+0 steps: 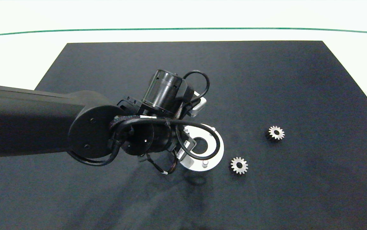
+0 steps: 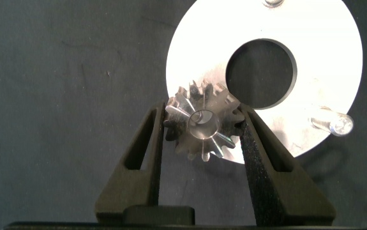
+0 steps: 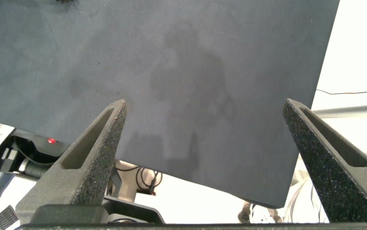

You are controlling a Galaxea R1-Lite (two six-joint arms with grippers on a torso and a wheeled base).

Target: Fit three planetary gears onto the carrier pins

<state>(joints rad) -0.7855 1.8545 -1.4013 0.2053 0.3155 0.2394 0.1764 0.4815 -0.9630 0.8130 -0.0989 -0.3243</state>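
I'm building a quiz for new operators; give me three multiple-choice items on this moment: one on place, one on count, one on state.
1. Where is the gripped gear?
A. Over the white disc's edge
B. Off the mat
C. Beside the right gripper

2. How many gears lie loose on the mat?
A. None
B. Two
C. Four

3. How is the right gripper?
A. Shut on a gear
B. Open, holding nothing
C. Shut on a pin

Key: 1 A, the left gripper holds a gear at the white disc. 2 B, two loose gears on the mat. 3 B, right gripper fingers spread apart.

1 gear (image 2: 199, 124) held, 2 (image 1: 239, 165) loose
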